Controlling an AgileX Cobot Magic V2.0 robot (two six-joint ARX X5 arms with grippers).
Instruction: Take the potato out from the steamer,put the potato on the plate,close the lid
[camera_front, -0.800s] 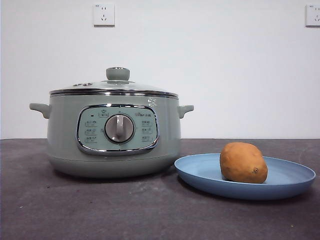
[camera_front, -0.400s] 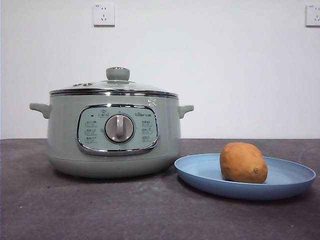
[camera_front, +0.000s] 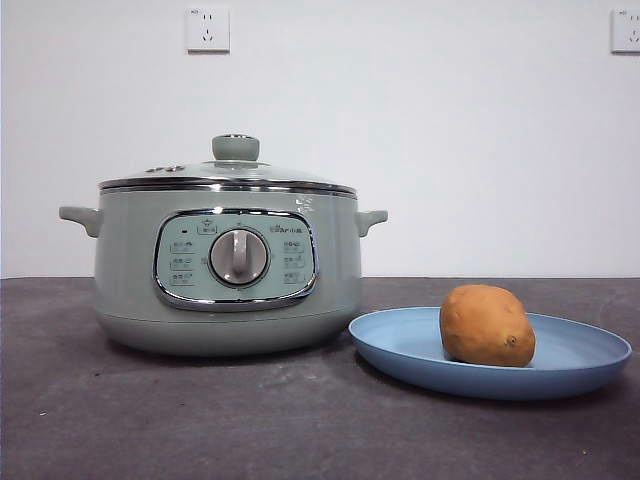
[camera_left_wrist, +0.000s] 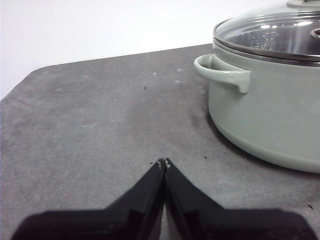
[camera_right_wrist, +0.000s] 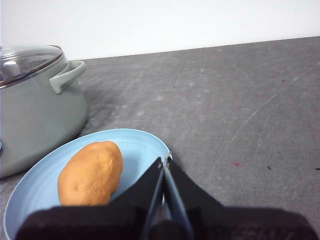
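Nearby, potato (camera_front: 486, 325) on plate (camera_front: 575, 368), lidded steamer (camera_front: 228, 290) beside, wall sockets (camera_front: 208, 29) behind

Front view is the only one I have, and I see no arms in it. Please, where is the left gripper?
Observer: The left gripper waits low over the bare table, beside the steamer, on the side of one handle. Its jaws are shut and hold nothing.
Operator: And the right gripper?
Observer: The right gripper is beside the plate, jaws shut, also holding nothing. The potato lies on the plate, apart from it.
Operator: Does the lid sit well on the far side?
Observer: From the left wrist view, the lid sits level on the rim there.
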